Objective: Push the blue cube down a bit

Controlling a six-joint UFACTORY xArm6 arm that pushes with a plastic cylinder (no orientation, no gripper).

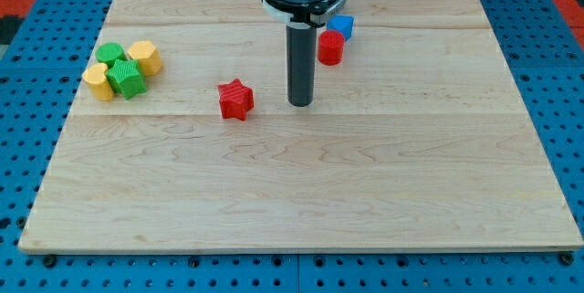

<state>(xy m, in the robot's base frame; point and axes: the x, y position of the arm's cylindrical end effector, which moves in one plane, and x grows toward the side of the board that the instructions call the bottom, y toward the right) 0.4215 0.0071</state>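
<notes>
The tip (pixel 300 103) touches nothing between one red star (pixel 235 99) and one red cylinder (pixel 330 48), one blue cube (pixel 342 26) behind.

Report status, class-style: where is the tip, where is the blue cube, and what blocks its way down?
My tip on board, below-left of blue cube, not touching. Red cylinder directly below cube, in the way.

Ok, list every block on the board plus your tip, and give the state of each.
blue cube: near the view's top, partly hidden behind the red cylinder.
red cylinder: upright, just below the blue cube.
red star: alone, to the view's left of my tip.
green and yellow blocks: four bunched together at the view's left.
my tip: on the board, touching no block, below the blue cube.
</notes>
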